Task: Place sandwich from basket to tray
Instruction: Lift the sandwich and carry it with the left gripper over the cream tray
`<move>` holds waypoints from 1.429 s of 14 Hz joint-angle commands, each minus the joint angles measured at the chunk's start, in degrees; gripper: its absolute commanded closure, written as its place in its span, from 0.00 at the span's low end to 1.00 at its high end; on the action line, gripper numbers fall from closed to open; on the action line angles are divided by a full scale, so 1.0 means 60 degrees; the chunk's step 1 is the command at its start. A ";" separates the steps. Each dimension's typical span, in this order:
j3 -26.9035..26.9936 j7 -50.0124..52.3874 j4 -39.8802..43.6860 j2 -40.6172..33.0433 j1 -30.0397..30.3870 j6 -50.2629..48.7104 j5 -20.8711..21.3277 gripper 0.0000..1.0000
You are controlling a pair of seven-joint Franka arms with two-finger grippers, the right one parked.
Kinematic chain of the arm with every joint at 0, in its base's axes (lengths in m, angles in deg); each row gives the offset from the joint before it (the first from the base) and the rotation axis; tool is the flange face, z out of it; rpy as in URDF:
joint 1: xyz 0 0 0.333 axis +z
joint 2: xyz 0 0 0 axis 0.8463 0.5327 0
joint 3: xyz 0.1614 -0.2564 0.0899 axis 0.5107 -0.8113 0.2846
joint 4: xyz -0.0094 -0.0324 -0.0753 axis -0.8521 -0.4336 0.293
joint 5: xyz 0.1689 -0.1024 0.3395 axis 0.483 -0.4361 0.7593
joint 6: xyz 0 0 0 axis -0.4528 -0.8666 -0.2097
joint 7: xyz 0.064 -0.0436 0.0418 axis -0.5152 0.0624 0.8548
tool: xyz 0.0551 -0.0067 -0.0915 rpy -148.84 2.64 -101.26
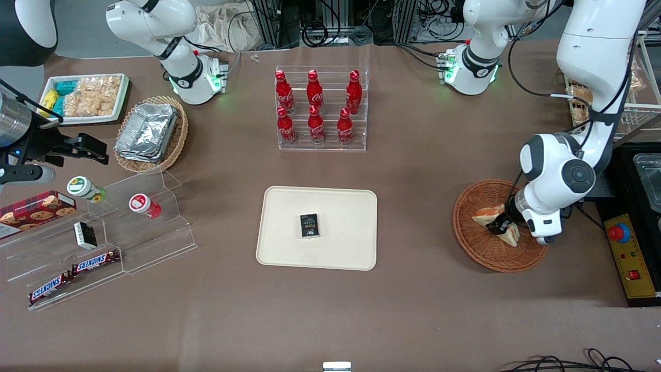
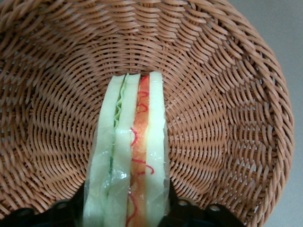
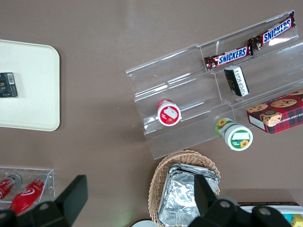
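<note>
The sandwich [image 1: 488,214], a wedge of pale bread with orange and green filling, lies in the round reddish-brown wicker basket [image 1: 475,250] toward the working arm's end of the table. My left gripper [image 1: 499,226] is down in the basket, shut on the sandwich. In the left wrist view the sandwich [image 2: 130,142] runs edge-up between the dark fingers [image 2: 182,213], which press on both its bread faces, with the basket's weave [image 2: 227,94] all round. The cream tray [image 1: 289,206] lies at the table's middle, apart from the basket.
A small black box [image 1: 309,226] sits on the tray. A clear rack of red bottles [image 1: 321,108] stands farther from the camera than the tray. A control box with a red button [image 1: 627,253] lies beside the basket. Snack shelves [image 1: 98,243] and a foil-container basket [image 1: 150,132] sit toward the parked arm's end.
</note>
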 commanded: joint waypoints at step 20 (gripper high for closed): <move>-0.0711 -0.3324 0.8755 0.2352 -0.3582 -0.7686 0.0576 1.00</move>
